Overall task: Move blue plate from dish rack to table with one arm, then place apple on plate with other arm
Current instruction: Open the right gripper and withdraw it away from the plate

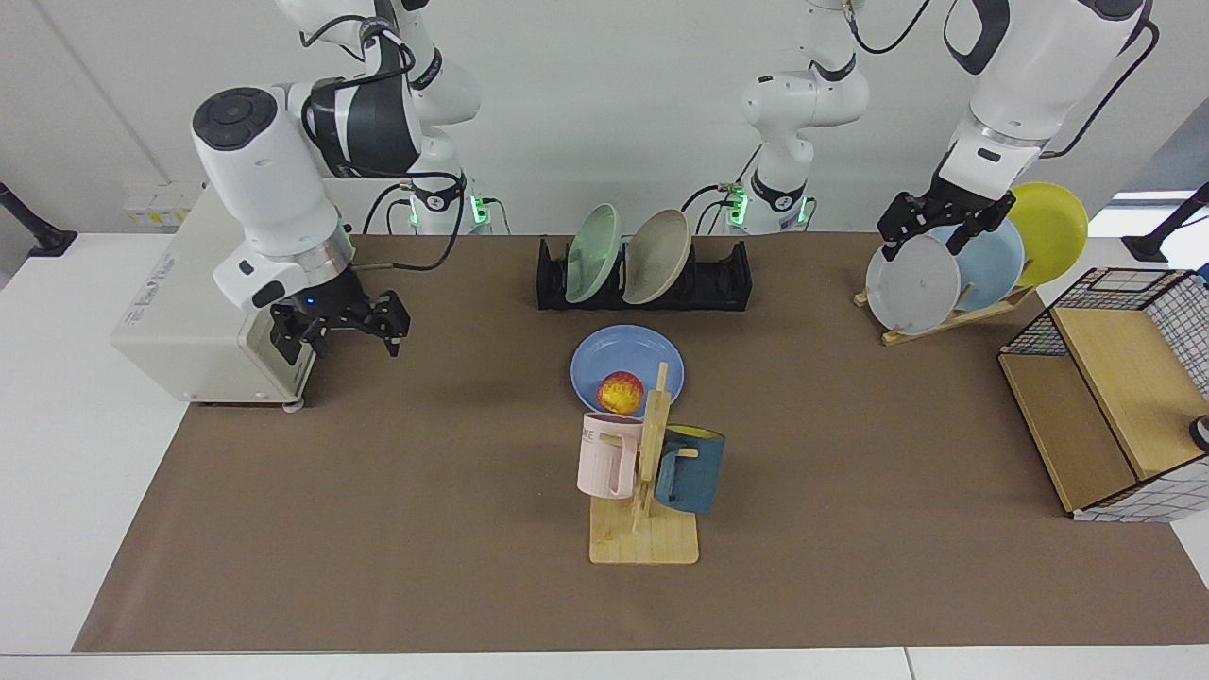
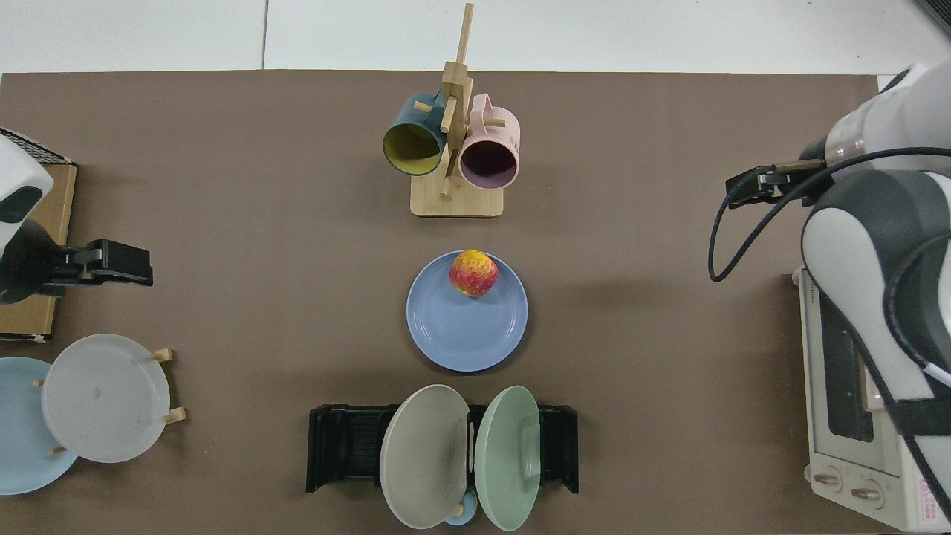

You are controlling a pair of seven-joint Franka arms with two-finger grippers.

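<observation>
Apple [image 1: 621, 392] sat near plate [image 1: 614, 351] rim, might roll off; right gripper [image 1: 342, 323] and left gripper [image 1: 930, 231] jaws apart, empty.

A white toaster oven [image 1: 227, 293] stands at one end. A mug tree [image 1: 647, 491] carries a pink mug [image 1: 607, 455] and a teal mug [image 1: 690, 469]. A wooden stand [image 1: 945, 316] holds grey [image 1: 911, 283], pale blue [image 1: 992, 264] and yellow [image 1: 1050, 231] plates beside a wire basket [image 1: 1115, 397].

A plain white wall [image 1: 604, 113] runs behind the white table [image 1: 57, 453], its finish even and bare. Daylight comes through a window [image 1: 1148, 203] at the far corner. A socket box [image 1: 156, 205] sits low on the wall.
</observation>
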